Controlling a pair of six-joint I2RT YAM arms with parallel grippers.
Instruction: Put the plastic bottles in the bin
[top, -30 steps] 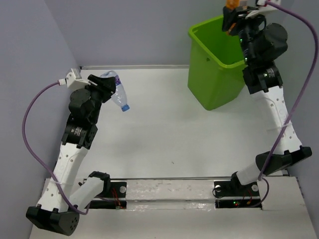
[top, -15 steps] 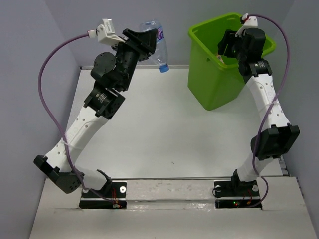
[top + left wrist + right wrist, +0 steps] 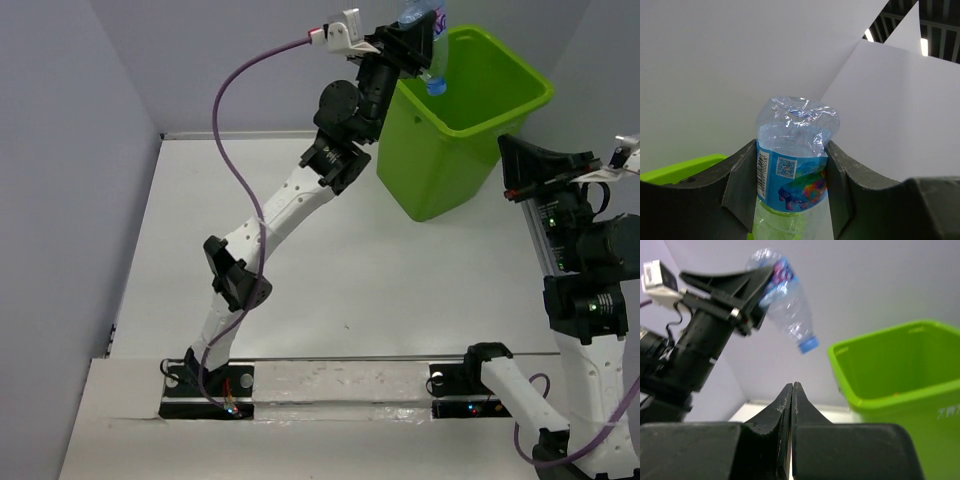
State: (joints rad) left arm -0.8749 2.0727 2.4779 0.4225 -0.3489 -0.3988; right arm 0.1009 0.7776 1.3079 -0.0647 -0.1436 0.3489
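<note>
A clear plastic bottle (image 3: 428, 40) with a blue label and a blue cap hangs cap-down over the near-left rim of the lime-green bin (image 3: 520, 100). My left gripper (image 3: 415, 42) is shut on its body; the left wrist view shows the bottle (image 3: 794, 165) squeezed between both fingers (image 3: 740, 190). The right wrist view shows the same bottle (image 3: 787, 302) held up left of the bin (image 3: 900, 385). My right gripper (image 3: 512, 160) is pulled back to the right of the bin, shut on nothing, its fingertips (image 3: 791, 389) pressed together.
The bin stands at the table's back right, close to the back wall. Grey walls close in the left and the back. The left arm (image 3: 290, 200) stretches diagonally across the white table (image 3: 300, 290) toward the bin.
The left arm has carried the bottle from the left side up and rightward to the bin's rim. The right arm has drawn back from the bin and shut its jaws.
</note>
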